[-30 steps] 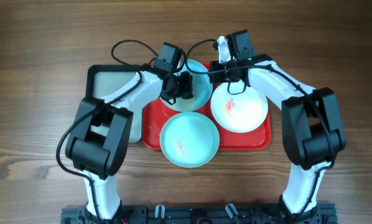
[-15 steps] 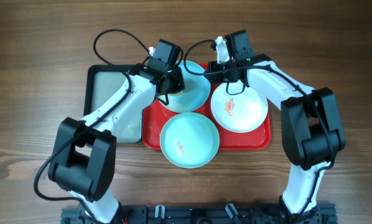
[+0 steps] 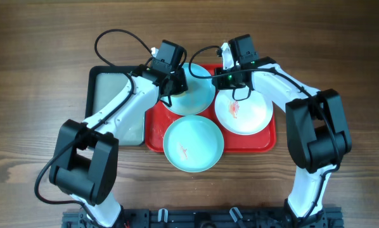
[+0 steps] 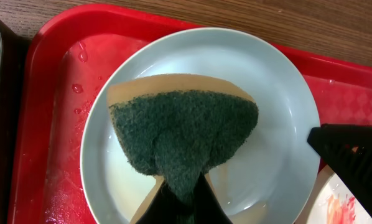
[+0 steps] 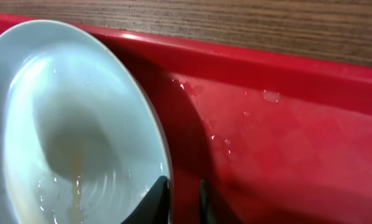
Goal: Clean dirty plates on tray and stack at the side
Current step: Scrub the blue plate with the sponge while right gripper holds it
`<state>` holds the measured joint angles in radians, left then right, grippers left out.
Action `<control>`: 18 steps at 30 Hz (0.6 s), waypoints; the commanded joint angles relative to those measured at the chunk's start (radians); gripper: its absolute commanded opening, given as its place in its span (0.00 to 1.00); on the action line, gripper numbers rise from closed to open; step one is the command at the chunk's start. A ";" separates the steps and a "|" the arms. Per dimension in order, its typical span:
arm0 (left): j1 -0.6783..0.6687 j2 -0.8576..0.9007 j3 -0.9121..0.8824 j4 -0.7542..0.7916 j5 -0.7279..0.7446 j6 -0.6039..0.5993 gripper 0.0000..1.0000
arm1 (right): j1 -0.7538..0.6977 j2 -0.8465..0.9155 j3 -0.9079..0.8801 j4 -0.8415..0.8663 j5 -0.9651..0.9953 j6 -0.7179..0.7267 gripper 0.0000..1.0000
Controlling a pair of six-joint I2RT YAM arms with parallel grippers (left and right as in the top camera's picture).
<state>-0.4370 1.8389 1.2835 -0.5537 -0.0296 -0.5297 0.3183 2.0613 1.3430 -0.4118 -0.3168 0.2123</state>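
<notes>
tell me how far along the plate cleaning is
Done: nothing stacked; all three plates sit on the tray. In hand: the left gripper holds a green sponge over the far turquoise plate, which still has a brownish streak; the right gripper is at its rim. Left: the white plate and near turquoise plate show red smears.

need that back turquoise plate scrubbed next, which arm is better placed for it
Left. The left gripper holds the green sponge right over the back turquoise plate; the right gripper has no sponge and sits at its rim.
</notes>
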 commanded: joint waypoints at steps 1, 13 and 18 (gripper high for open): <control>-0.005 -0.004 -0.006 -0.001 -0.017 0.001 0.04 | 0.005 0.013 -0.007 -0.009 0.002 0.002 0.09; -0.006 0.119 -0.029 0.049 -0.015 0.001 0.04 | 0.008 0.013 -0.007 0.030 -0.069 0.007 0.04; -0.006 0.183 -0.029 0.095 0.060 0.001 0.04 | 0.024 0.013 -0.007 0.040 -0.069 0.008 0.04</control>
<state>-0.4370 1.9667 1.2613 -0.4911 -0.0288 -0.5293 0.3218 2.0613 1.3426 -0.3836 -0.3584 0.2157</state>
